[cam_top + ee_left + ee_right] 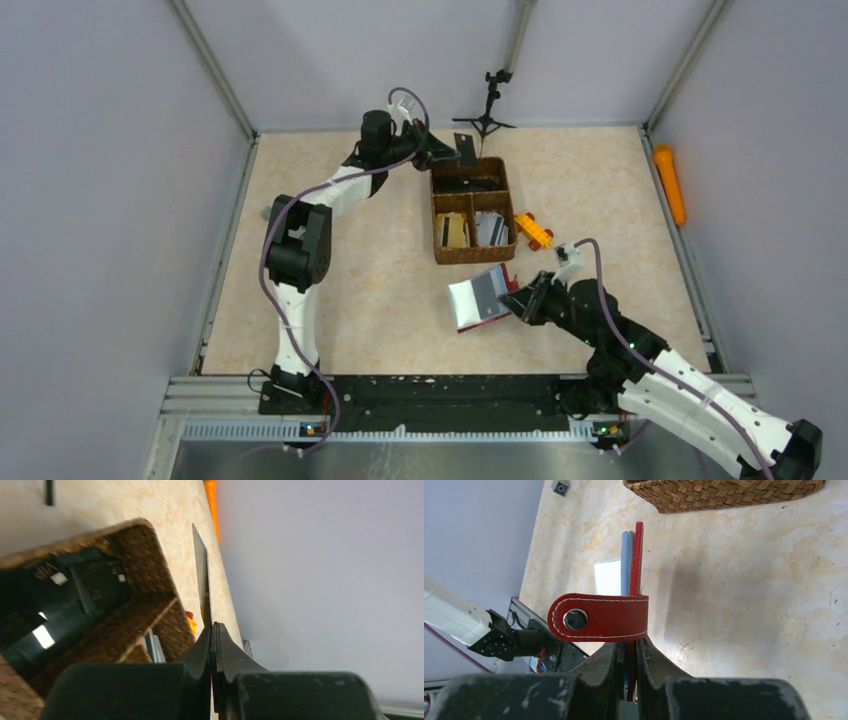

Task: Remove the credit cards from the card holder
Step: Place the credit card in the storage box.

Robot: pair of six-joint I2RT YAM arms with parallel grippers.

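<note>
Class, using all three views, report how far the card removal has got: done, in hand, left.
Done: several cards lie in the woven basket. In hand: the left gripper pinches a dark card by the basket's far rim. Left: the right gripper clamps the red card holder, with a blue card inside it.

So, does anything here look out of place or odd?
The small red leather card holder, pinched in the right jaws, has its snap tab sticking out unfastened, with a bluish plastic card poking out. Nothing looks spilled or damaged.
</note>
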